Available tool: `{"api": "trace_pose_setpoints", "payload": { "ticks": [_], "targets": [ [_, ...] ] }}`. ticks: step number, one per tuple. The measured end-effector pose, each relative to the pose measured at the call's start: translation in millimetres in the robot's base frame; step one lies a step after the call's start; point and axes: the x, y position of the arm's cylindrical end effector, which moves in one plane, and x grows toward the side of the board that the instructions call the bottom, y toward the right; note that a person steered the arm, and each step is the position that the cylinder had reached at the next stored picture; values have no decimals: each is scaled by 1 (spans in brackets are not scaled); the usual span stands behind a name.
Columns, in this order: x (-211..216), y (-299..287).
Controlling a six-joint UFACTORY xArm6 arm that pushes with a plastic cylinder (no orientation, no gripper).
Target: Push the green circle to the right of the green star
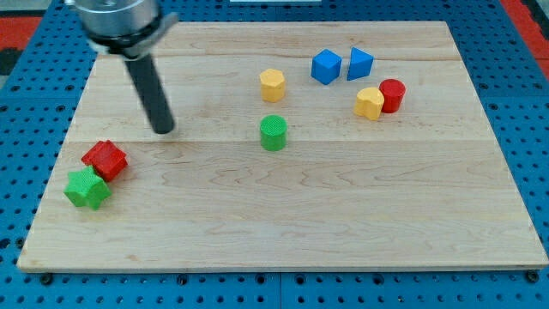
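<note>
The green circle stands near the middle of the wooden board. The green star lies near the view's left edge of the board, touching a red star-like block just above it. My tip rests on the board, well to the left of the green circle and up and to the right of the green star, touching no block.
A yellow hexagon block sits above the green circle. Two blue blocks sit near the view's top. A yellow block touches a red cylinder at the right.
</note>
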Motion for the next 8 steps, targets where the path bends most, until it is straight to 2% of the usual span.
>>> {"api": "trace_pose_setpoints", "payload": {
  "ticks": [2,3,4,5,6,7,8],
  "targets": [
    [-28,126],
    [-9,141],
    [19,137],
    [49,47],
    [58,14],
    [29,89],
    [28,169]
  ]
}}
